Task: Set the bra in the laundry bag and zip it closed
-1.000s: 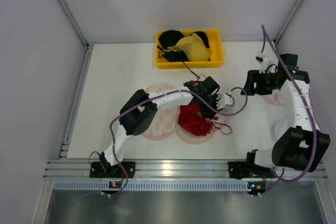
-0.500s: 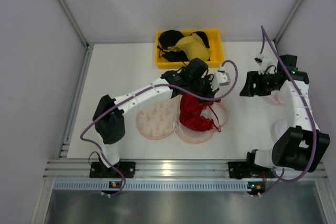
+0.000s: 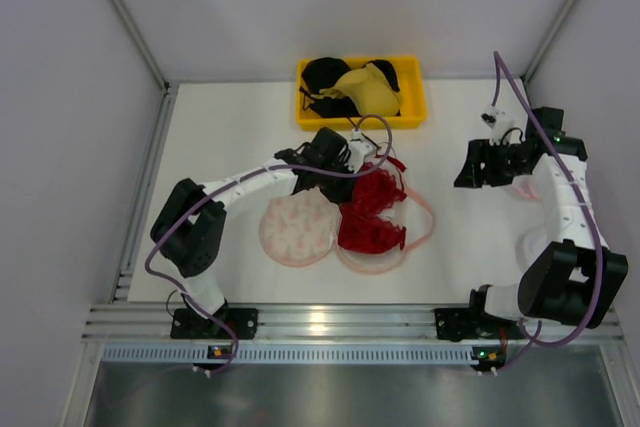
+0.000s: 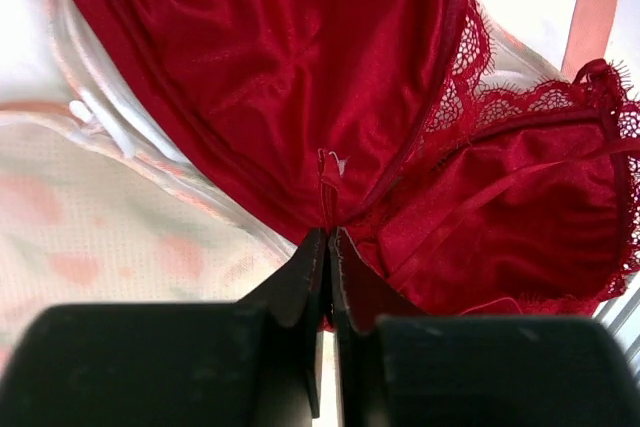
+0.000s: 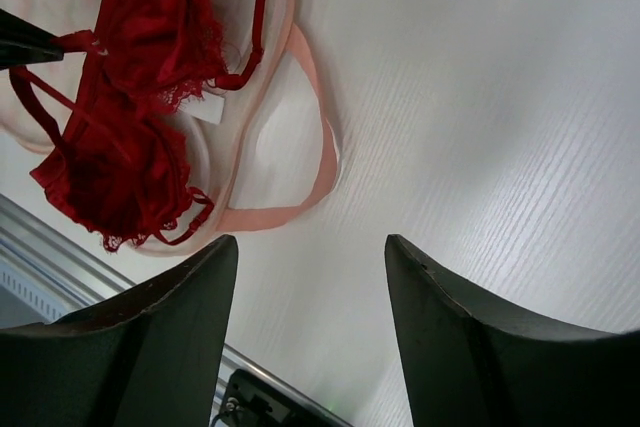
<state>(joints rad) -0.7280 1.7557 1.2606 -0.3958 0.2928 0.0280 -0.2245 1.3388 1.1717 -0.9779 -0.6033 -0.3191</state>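
The red lacy bra [image 3: 372, 215] lies spread over the right lobe of the cream-pink printed laundry bag [image 3: 297, 229], which lies open on the table; its pink zip trim [image 3: 428, 219] loops out to the right. My left gripper [image 3: 345, 159] is at the bra's left edge, shut on the bra's centre seam [image 4: 328, 172]. The left wrist view shows its jaws [image 4: 328, 239] pinching red fabric with the bag's mesh [image 4: 90, 237] beneath. My right gripper [image 3: 470, 165] is open and empty, to the right of the bag. Its view [image 5: 310, 239] shows the bra [image 5: 130, 147] and the trim [image 5: 322, 152].
A yellow bin [image 3: 408, 115] with black bras and a yellow bra [image 3: 368, 87] stands at the back, just behind my left gripper. A plain white, pink-edged bag [image 3: 527, 187] lies under my right arm. The table's metal front rail [image 3: 320, 322] runs along the near edge.
My left gripper has swung from the bag's right side to the back and left, dragging the bra with it and spreading it over the right lobe. The right arm has barely moved.
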